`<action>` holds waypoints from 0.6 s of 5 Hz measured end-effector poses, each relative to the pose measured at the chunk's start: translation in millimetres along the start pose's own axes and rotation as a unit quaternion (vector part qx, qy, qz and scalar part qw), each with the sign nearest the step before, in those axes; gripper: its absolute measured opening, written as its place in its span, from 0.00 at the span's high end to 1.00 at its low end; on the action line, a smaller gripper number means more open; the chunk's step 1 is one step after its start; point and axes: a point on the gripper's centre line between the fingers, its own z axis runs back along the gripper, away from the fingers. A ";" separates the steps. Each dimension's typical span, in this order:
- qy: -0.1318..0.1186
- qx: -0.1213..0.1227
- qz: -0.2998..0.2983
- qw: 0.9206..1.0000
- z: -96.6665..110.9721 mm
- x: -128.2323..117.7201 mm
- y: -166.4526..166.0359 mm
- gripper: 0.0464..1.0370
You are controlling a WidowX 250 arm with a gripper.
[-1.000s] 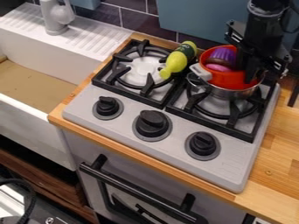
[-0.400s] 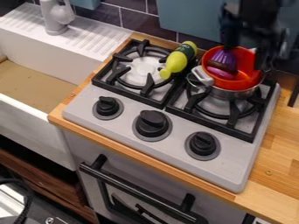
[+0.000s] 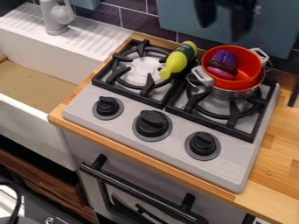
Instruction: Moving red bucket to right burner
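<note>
Evidently, camera view: the red bucket sits inside the mouth of a metal pot, which rests toward the back of the right burner. Two pale handles flank the bucket: a near handle and a far handle. A purple and brown toy lies within. The gripper is above and behind, well apart from the bucket and blurred; I cannot tell how its jaws stand, though it carries nothing that I can make out.

I judge the placing to be essentially done, the metal pot serving as a seat between bucket and burner. What the step asks of me is a tidy departure: I should keep high and back, so that neither handle is snagged.

Should a correction be wanted, I would come straight down over the rim, pinch the wall lightly and lift level, since a tilt could tip out the toy. The metal pot may drag along if the fit is snug. I would also avoid swinging left, where the yellow-green bottle lies just beside the bucket.
</note>
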 end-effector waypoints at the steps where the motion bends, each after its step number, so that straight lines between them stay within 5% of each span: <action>1: 0.011 0.031 -0.003 0.999 2.7 -13.8 23.0 0.04; 3: 0.001 0.025 0.003 1.000 21.9 -29.4 51.9 0.04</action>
